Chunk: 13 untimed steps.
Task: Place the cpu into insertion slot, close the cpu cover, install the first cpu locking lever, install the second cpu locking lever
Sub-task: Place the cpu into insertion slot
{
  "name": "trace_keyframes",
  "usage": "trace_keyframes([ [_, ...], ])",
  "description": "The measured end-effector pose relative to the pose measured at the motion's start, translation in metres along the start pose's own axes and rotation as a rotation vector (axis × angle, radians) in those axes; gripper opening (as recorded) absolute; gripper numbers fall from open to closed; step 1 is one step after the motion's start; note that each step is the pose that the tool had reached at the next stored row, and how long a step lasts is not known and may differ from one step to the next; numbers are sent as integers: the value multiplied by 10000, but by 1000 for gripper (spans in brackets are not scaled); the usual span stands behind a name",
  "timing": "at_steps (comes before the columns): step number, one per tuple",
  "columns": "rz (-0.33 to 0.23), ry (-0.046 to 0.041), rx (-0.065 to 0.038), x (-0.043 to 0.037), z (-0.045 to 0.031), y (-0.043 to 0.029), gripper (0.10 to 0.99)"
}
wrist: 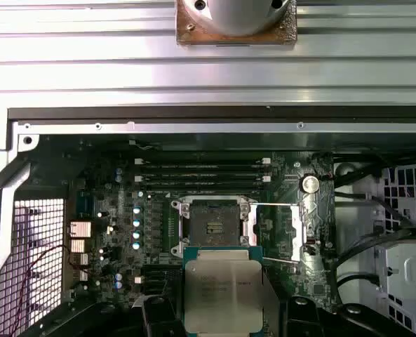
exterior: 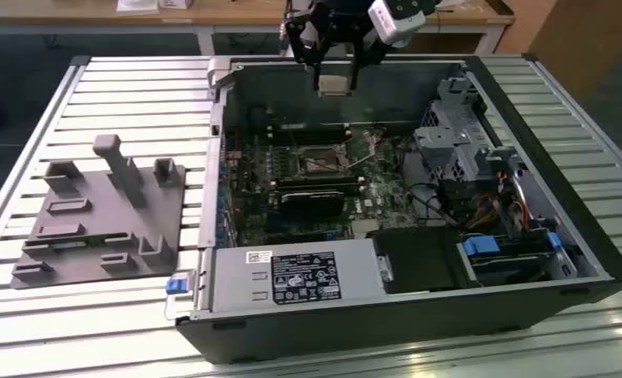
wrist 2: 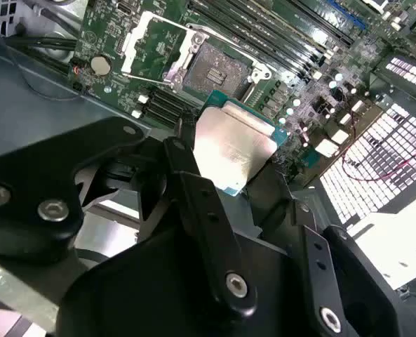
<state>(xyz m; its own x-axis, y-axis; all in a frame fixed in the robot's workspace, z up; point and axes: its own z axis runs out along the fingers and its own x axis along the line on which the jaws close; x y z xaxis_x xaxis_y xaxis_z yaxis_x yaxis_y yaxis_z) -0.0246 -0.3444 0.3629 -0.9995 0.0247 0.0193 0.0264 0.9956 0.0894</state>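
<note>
Black claw (wrist 2: pixel 230 168) pinches the cpu (wrist 2: pixel 236 137) (apparently by its edges), well clear of the insertion slot (wrist 2: pixel 215 70).

cpu (wrist: pixel 225 298) in pincer (exterior: pixel 333 77), abv mobo (wrist: pixel 95 189)

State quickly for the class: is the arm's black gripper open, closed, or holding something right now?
The gripper is closed, holding the small flat square cpu with the silvery metal top.

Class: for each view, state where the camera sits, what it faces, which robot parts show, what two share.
Exterior view: off the arm, above the computer case; shows gripper holding the cpu.
First wrist view: on the arm, facing the insertion slot; gripper parts show.
Second wrist view: on the arm, oblique; black fingers show.
Wrist views share cpu, slot.
</note>
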Motion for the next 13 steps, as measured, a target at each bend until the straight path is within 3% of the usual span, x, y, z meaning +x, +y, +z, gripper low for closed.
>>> trace_keyframes([
  [11, 53, -5, 1, 0, 0, 0, 541],
  [13, 135, -12, 42, 0, -1, 1, 541],
])
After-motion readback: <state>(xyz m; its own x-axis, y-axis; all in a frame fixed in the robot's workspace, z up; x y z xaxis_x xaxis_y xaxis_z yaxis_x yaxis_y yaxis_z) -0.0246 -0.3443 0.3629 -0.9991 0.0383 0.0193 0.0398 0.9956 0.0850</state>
